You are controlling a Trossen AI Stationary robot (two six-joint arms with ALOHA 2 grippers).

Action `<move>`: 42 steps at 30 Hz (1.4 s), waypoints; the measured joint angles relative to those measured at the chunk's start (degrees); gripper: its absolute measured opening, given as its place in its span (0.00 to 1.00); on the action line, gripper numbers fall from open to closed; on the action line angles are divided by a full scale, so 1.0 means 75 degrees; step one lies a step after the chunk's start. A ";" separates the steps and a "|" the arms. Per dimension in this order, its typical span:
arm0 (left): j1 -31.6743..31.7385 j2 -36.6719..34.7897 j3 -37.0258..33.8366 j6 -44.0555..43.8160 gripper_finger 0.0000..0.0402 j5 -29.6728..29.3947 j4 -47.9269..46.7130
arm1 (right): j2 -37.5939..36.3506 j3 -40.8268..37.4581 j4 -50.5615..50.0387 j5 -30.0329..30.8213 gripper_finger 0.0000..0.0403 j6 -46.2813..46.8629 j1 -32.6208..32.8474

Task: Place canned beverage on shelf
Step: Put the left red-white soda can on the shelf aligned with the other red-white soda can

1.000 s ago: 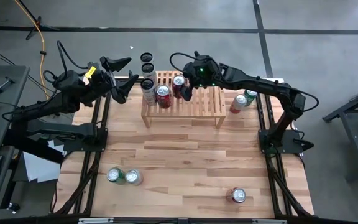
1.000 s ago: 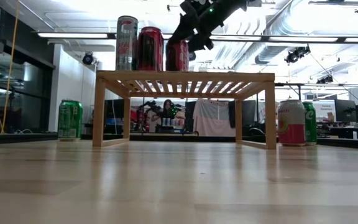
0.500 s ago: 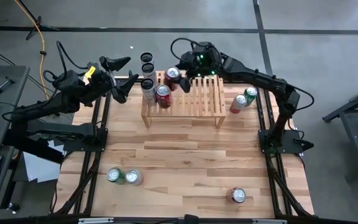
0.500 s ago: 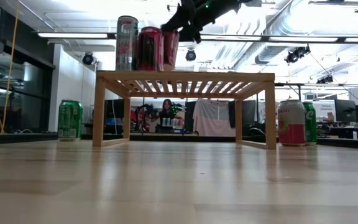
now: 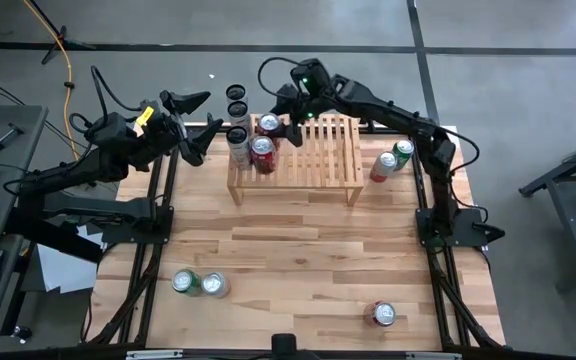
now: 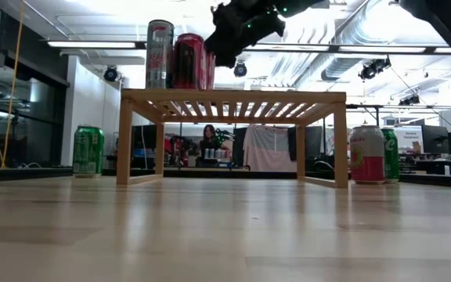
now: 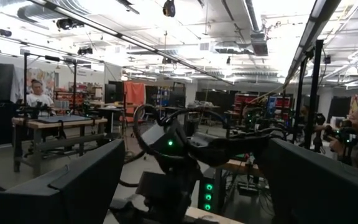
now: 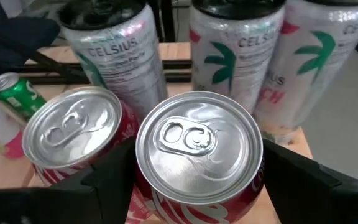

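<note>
The shelf (image 5: 318, 160) is a low light-wood rack on the table's far half. On its left end stand a tall silver can (image 5: 239, 145) and a red can (image 5: 262, 153). My right gripper (image 8: 197, 186) is shut on a second red can (image 8: 197, 146), just beyond that red can (image 8: 73, 134), at the shelf's far left. In the low view this held can (image 6: 209, 69) shows only as a strip behind the other one. My left gripper (image 5: 196, 125) hangs open above the table's far left corner, touching nothing. My right gripper pinches the red can's side wall (image 8: 148, 199) between its two fingers (image 8: 107, 180), one on each side, below the rim. It comes slanting down from the table's far right. The can is upright, top up. Whether its base rests on the slats, I cannot tell.
Two more tall silver cans (image 5: 237, 100) stand beyond the first one on the shelf's left end. A pink can (image 5: 385, 165) and a green one (image 5: 402, 152) stand right of the shelf. Two cans (image 5: 200, 284) sit near left and one (image 5: 382, 314) near right, with bare wood between.
My right gripper has carried the red can along the shelf top toward the table's left and a little toward the far edge, rolling its wrist on the way. The can tipped midway and now stands upright beside the other red can.
</note>
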 joint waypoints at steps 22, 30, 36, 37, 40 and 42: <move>0.0000 0.0000 0.0000 -0.0001 0.96 -0.0161 -0.0002 | -0.0025 -0.0070 0.0323 -0.0206 0.84 0.0180 0.0000; 0.0000 0.0000 0.0000 -0.0001 0.96 -0.0169 -0.0005 | -0.0036 -0.0067 0.0421 -0.0190 0.81 0.0207 0.0006; 0.0000 0.0000 0.0000 0.0003 0.96 -0.0169 -0.0003 | -0.0039 -0.0067 0.0711 -0.0149 0.80 0.0256 -0.0104; 0.0000 0.0000 0.0000 0.0005 0.96 -0.0169 -0.0004 | -0.0039 -0.0070 0.0750 -0.0133 0.80 0.0323 -0.0152; 0.0000 0.0000 0.0000 0.0011 0.96 -0.0167 -0.0005 | -0.0039 0.0060 0.0659 -0.0103 0.80 0.0488 -0.0308; 0.0000 0.0000 0.0000 0.0014 0.96 -0.0169 -0.0005 | -0.0046 0.0223 0.0567 -0.0142 0.79 0.0484 -0.0410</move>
